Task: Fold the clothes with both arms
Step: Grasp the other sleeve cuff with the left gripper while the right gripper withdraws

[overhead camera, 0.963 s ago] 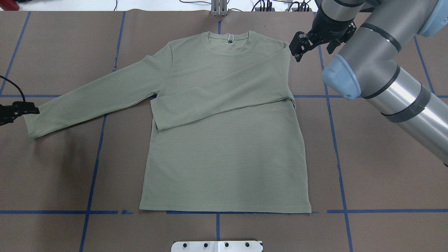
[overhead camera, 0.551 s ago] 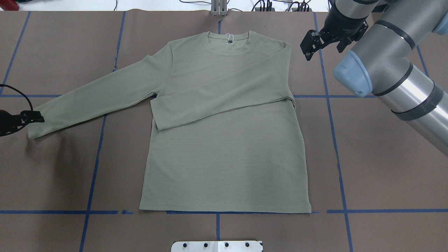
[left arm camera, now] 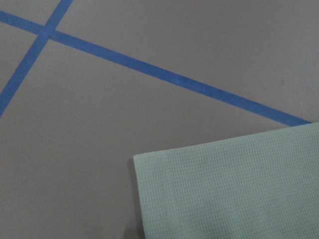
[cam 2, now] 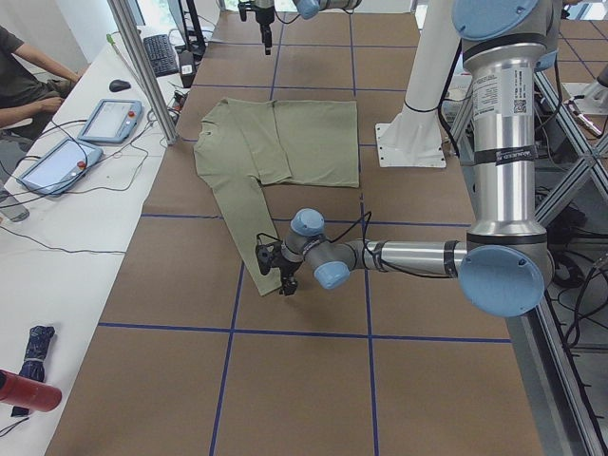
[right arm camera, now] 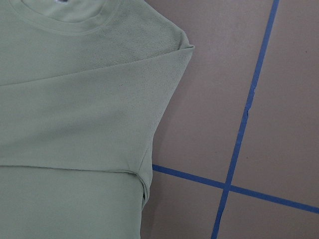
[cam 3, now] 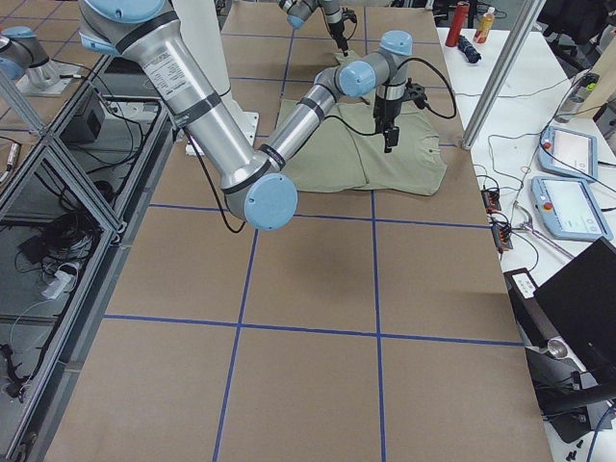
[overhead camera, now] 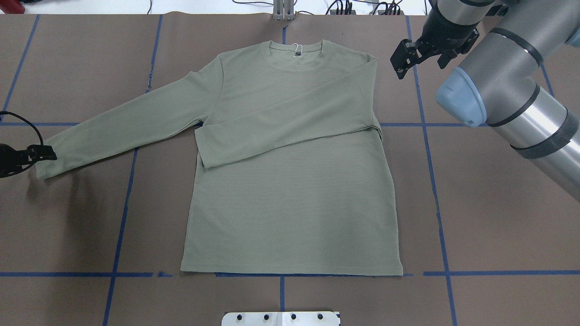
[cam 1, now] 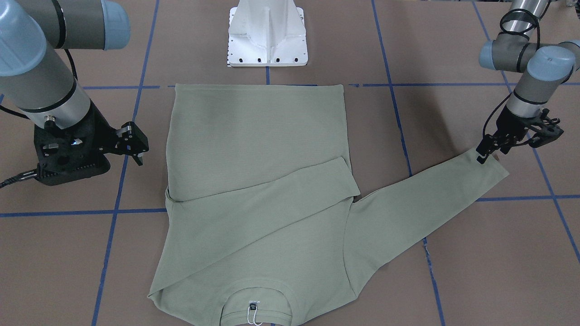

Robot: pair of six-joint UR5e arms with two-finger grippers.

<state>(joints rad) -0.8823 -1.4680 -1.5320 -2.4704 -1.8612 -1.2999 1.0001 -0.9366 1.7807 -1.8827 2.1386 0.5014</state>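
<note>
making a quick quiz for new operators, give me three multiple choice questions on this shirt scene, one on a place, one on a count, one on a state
1. The folded sleeve lies: A across the chest of the shirt; B under the hem; C on bare table.
2. Sleeves stretched out sideways: A none; B one; C two.
3. The right gripper is: A clamped on the collar; B pressing the hem; C clear of the cloth, beside the shoulder.

Answers: 1 A, its cuff rests on the shirt front. 2 B, only the other sleeve reaches out over the table. 3 C, bare table shows between gripper and cloth.
</note>
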